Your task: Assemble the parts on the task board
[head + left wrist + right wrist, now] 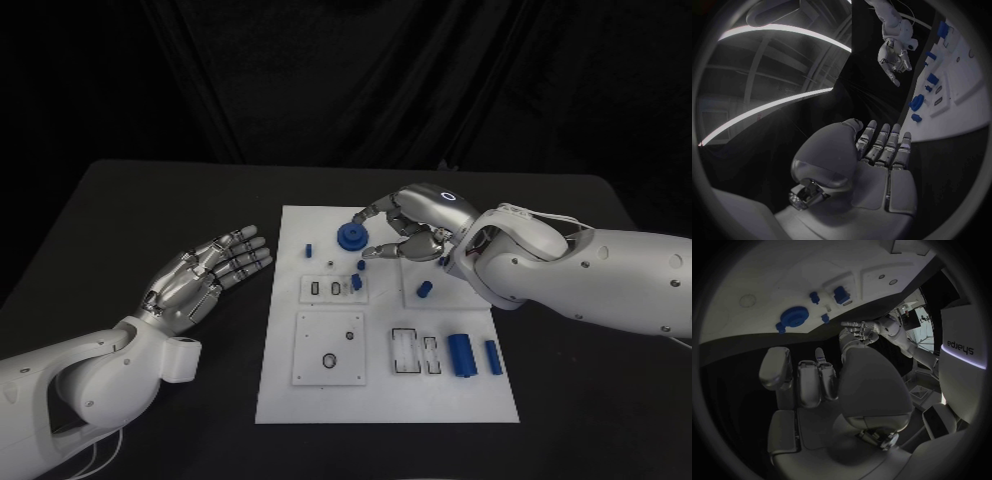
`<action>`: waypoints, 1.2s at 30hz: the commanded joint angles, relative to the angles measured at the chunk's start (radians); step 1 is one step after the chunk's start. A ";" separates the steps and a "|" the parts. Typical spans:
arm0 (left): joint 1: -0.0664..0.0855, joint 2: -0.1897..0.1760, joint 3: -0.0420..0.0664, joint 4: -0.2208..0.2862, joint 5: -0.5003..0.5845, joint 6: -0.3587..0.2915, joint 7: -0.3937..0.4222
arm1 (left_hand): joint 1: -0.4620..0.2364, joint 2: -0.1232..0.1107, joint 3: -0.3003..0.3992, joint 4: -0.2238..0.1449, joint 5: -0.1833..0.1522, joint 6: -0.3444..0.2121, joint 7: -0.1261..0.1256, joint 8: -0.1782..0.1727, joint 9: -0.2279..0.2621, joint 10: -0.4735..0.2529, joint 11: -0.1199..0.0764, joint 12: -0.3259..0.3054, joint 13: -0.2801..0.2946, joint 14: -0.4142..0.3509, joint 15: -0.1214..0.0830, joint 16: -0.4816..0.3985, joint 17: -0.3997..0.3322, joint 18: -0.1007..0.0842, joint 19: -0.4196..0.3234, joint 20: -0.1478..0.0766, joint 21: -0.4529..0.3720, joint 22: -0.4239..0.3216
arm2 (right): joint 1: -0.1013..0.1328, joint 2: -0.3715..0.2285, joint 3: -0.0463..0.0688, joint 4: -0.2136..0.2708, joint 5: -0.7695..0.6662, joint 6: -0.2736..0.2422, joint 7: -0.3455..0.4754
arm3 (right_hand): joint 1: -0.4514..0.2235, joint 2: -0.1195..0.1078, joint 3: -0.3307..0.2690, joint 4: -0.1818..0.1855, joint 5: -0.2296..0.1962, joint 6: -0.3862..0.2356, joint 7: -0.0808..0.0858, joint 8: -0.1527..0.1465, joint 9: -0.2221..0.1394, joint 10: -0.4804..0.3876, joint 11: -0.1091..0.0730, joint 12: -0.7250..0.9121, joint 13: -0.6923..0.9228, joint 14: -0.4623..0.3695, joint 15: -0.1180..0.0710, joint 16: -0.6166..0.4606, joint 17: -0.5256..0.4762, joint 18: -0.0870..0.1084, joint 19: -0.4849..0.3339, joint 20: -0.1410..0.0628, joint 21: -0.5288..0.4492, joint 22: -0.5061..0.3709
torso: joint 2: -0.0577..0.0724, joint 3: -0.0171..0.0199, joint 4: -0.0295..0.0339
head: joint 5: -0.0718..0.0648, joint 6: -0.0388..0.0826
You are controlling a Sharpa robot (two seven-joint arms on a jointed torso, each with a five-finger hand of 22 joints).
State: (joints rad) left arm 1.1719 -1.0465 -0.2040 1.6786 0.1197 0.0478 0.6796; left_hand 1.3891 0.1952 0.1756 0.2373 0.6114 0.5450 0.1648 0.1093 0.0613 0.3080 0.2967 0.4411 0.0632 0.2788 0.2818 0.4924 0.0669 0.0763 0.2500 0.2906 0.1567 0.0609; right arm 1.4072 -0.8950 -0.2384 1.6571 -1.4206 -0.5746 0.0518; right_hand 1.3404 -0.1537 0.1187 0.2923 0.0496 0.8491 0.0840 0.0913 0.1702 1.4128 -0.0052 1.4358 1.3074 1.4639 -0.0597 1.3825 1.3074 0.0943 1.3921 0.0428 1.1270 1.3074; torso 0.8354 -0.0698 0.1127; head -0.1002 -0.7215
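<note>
Nearest us two blue cylinders (pixel 463 355) lying lengthwise on the task board (pixel 387 400), our left hand (pixel 202 277) spread and empty over the table (pixel 173 200), farther back our right hand (pixel 411 228), fingers curled over the board beside a round blue part (pixel 351 236), its grasp we cannot tell.

The task board (pixel 325 395) looks like matt white plastic, smooth and flat. The blue parts (pixel 462 355) on it have a slight plastic sheen. Both arms wear glossy white shells; the left hand (pixel 202 278) gleams like brushed metal. Black cloth (pixel 346 80) hangs behind, folded and dull.
</note>
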 commanded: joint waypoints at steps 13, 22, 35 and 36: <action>0.152 0.123 -0.006 -0.141 -0.164 -0.183 -0.373 | -0.076 -0.083 0.114 -0.043 -0.086 0.180 0.090 0.052 0.012 0.224 -0.055 0.148 0.006 0.255 -0.080 0.289 0.046 0.037 0.392 -0.050 0.366 0.169 | -0.024 0.053 -0.009 -0.244 0.317 -0.022 0.213 | 0.002 0.082 0.024 -0.001 0.002 0.094 0.026 0.034 0.007 0.004 0.024 0.012 0.123 0.047 0.013 0.019 0.092 -0.008 0.008 0.017 0.017 0.108 | -0.076 0.0517 -0.0087 | 0.062 0.031; 0.200 0.215 -0.008 -0.228 -0.311 -0.098 -0.570 | -0.068 -0.091 0.097 0.004 -0.096 0.217 0.072 0.070 0.012 0.285 -0.083 0.192 0.005 0.338 -0.115 0.401 0.050 0.059 0.491 -0.066 0.467 0.223 | -0.079 0.078 -0.009 -0.301 0.358 -0.008 0.261 | -0.006 0.145 0.046 -0.002 0.096 0.151 0.028 0.050 0.007 -0.042 0.040 -0.023 0.082 0.042 0.027 0.012 0.083 -0.005 0.004 0.031 0.004 0.113 | -0.123 0.0863 -0.0061 | 0.064 0.015; 0.235 0.358 -0.008 -0.305 -0.788 0.040 -0.847 | -0.041 -0.131 0.080 0.044 -0.242 0.302 -0.004 0.100 0.008 0.578 -0.200 0.489 0.202 0.664 -0.229 0.935 0.414 0.085 0.532 -0.151 1.130 0.705 | -0.099 0.010 -0.009 -0.278 0.418 -0.007 0.269 | -0.009 0.156 0.062 0.001 0.148 0.176 0.022 0.051 0.007 -0.115 0.035 -0.098 0.000 0.032 0.023 -0.017 0.053 0.001 -0.006 0.030 -0.025 0.108 | -0.180 0.1279 -0.0419 | 0.080 -0.008; 0.240 0.370 -0.008 -0.313 -0.808 0.051 -0.868 | -0.051 -0.129 0.075 0.048 -0.261 0.311 0.001 0.101 0.008 0.594 -0.209 0.517 0.230 0.694 -0.226 0.960 0.484 0.076 0.542 -0.151 1.178 0.768 | -0.099 0.007 -0.009 -0.277 0.420 -0.007 0.269 | -0.012 0.158 0.063 0.001 0.149 0.177 0.021 0.051 0.007 -0.115 0.034 -0.100 -0.002 0.032 0.023 -0.016 0.054 0.001 -0.006 0.030 -0.025 0.109 | -0.184 0.1293 -0.0429 | 0.081 -0.011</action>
State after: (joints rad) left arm 1.4066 -0.6831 -0.2128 1.3739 -0.5120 0.0083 -0.0587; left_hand 1.3489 0.0667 0.2557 0.2861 0.3610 0.8513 0.1654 0.2090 0.0703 0.8966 0.0914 0.9444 0.2783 0.9597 0.0562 1.4357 0.5142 0.1549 0.8006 0.1414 1.3089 0.7988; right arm 1.3108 -0.8856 -0.2485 1.3757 -1.0341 -0.5810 0.3107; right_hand 1.3328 0.0019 0.1770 0.2924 0.1930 1.0168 0.1058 0.1386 0.1766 1.3057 0.0270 1.3407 1.3072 1.4650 -0.0375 1.3709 1.3073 0.0942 1.3883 0.0715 1.1075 1.3073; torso 0.6707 0.0471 0.0818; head -0.0244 -0.7252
